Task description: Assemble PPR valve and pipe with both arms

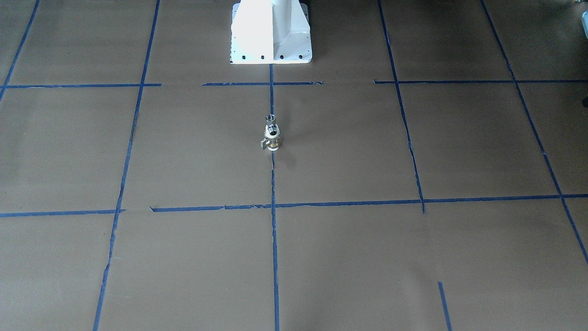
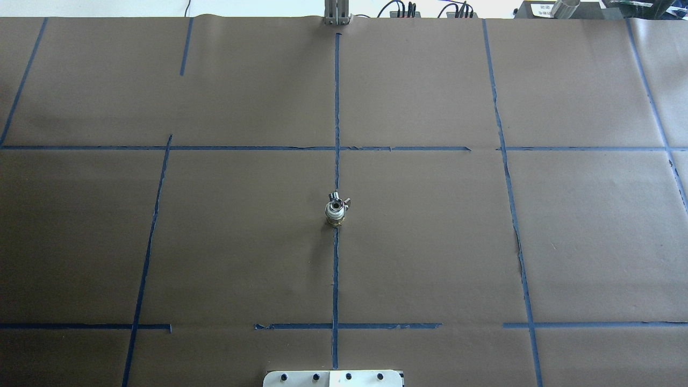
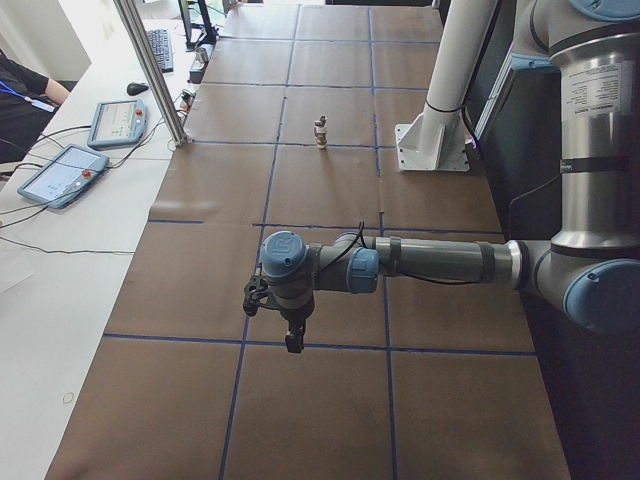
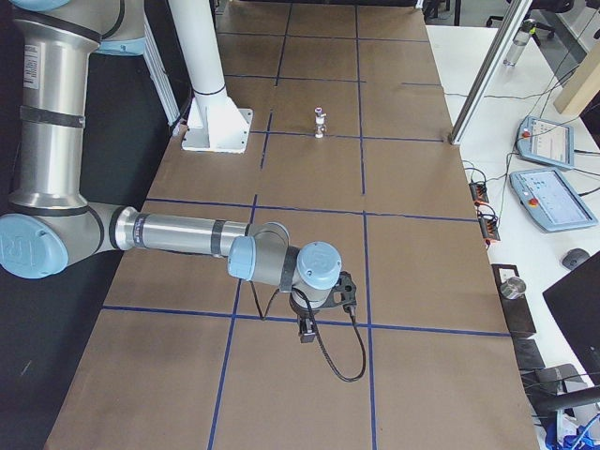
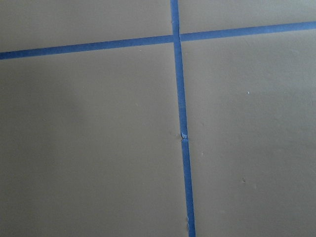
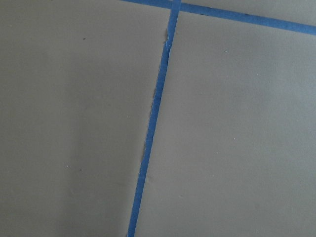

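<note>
The PPR valve (image 1: 272, 140), with white ends and a brass middle, stands upright on the brown paper at the table's centre line. The chrome pipe (image 1: 270, 119) sits on its top end, joined to it. The pair also shows in the overhead view (image 2: 336, 210) and small in both side views (image 3: 321, 133) (image 4: 321, 123). My left gripper (image 3: 291, 338) hangs over the table far from the pair, as does my right gripper (image 4: 307, 328). Both show only in the side views, so I cannot tell whether they are open or shut. The wrist views show only paper and blue tape.
The white pedestal base (image 1: 271, 37) stands behind the pair. Blue tape lines (image 2: 336, 269) grid the paper. An aluminium post (image 3: 150, 70) and teach pendants (image 3: 60, 172) (image 4: 544, 141) are along the operators' side. A person's arm (image 3: 25, 85) is at the far edge.
</note>
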{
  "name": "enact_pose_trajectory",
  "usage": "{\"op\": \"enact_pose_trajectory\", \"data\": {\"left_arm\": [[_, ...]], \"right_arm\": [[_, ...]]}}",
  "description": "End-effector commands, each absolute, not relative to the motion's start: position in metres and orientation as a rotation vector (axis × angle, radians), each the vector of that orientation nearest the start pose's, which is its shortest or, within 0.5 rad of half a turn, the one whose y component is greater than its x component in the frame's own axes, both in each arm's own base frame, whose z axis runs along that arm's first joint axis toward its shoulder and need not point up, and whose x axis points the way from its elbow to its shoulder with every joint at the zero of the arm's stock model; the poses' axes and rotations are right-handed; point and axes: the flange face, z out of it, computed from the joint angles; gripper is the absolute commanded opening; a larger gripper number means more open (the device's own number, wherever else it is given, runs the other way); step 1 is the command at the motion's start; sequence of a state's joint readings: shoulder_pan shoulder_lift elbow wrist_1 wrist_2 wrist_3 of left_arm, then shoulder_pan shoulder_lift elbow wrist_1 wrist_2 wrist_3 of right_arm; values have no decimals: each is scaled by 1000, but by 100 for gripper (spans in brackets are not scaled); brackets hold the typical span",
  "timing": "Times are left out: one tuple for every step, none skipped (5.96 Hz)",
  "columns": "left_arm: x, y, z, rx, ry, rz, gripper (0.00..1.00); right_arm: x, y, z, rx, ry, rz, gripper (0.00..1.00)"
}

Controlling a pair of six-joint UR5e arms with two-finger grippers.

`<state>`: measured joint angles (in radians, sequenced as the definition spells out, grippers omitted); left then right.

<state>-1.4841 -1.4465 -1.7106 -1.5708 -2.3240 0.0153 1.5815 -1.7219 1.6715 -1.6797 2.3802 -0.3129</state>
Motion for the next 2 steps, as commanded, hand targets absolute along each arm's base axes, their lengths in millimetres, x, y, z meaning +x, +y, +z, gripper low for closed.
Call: {"op": "enact_pose_trajectory", "data": {"left_arm": [[-27,-444,649,-13,754,104,100],[-26,-444,649,-11,754,104,100]], "right_arm": [[66,-415,686,-19,-822,-221,100],[66,-416,686,-17,-822,-221,100]]}}
